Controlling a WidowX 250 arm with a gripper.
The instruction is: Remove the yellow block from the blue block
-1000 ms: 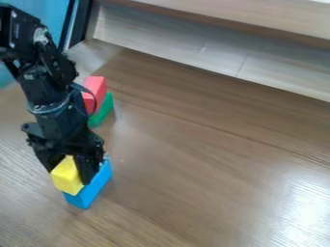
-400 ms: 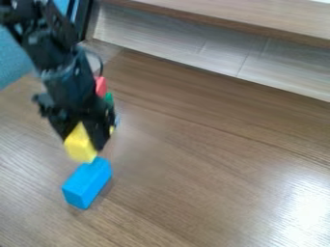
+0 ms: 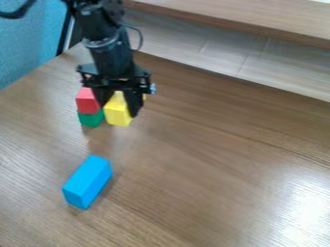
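The black gripper [image 3: 121,107] hangs in the upper left of the camera view, shut on the yellow block [image 3: 117,112], which shows between its two fingers. Lower down, apart from both, the blue block [image 3: 88,182] lies on the wooden table with its top face bare. Whether the yellow block touches the table I cannot tell.
Just left of the gripper, a red block [image 3: 87,101] sits on top of a green block [image 3: 91,118]. A raised wooden ledge [image 3: 238,21] with a pale panel runs along the back of the table [image 3: 213,159].
The gripper has lifted the yellow block off the blue one and carried it up and to the right in the view, beside the red and green blocks. The blue block has stayed put.
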